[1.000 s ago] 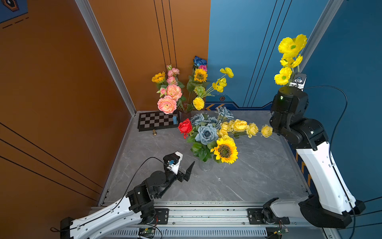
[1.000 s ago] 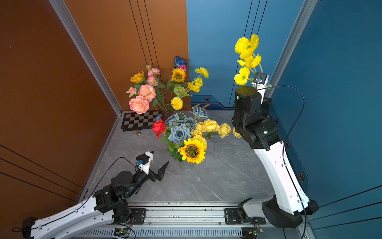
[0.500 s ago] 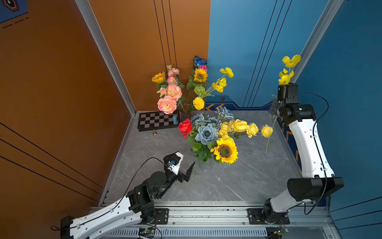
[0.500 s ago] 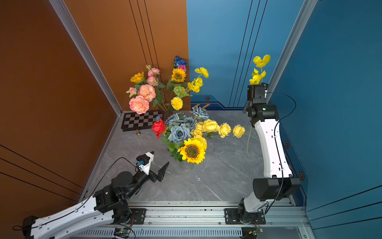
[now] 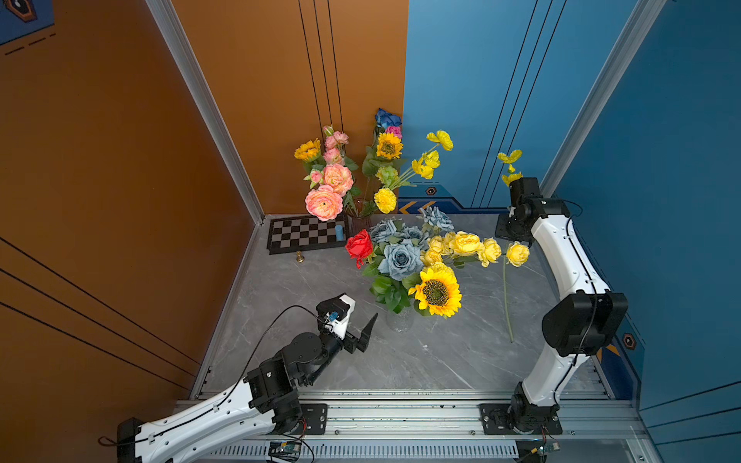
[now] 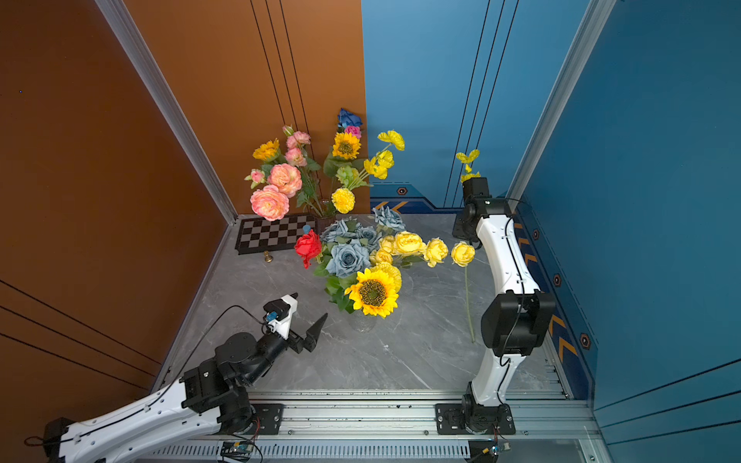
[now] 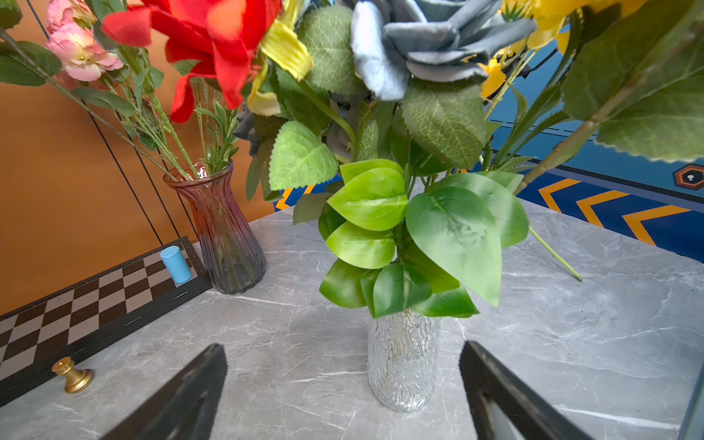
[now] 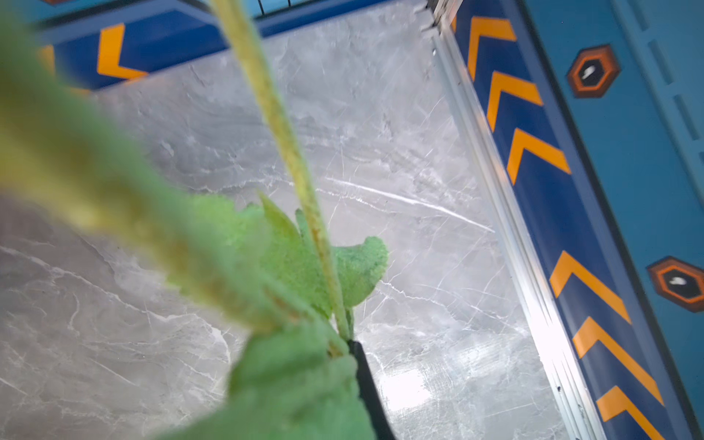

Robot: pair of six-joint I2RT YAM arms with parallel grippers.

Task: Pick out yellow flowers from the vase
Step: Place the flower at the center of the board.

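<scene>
1. Right gripper [image 8: 352,344]: closed on the green stem [image 8: 289,152] of a yellow poppy [image 5: 510,156]. Only the right wrist view shows this pinch. Both top views hide it behind the wrist, yet they alone show the blooms above the gripper and the stem hanging below it to table [image 5: 441,360] level. Table contact cannot be confirmed.
2. Left gripper [image 7: 343,344]: fingers [image 7: 183,392] spread wide, holding nothing.
3. Clear vase [image 7: 404,365]: directly ahead of the left gripper, apart from it. The left wrist view shows its textured glass plainly; the top views largely bury it under foliage.
4. Chessboard [image 5: 304,236]: beyond the left gripper, toward the back wall.
5. Sunflower [image 5: 436,292] and yellow roses [image 5: 465,243]: in the clear vase, above and beyond the left gripper.
6. Blue cylinder [image 7: 175,264]: on the chessboard's corner. Brass knob [image 7: 73,375]: on the table beside the board.
</scene>
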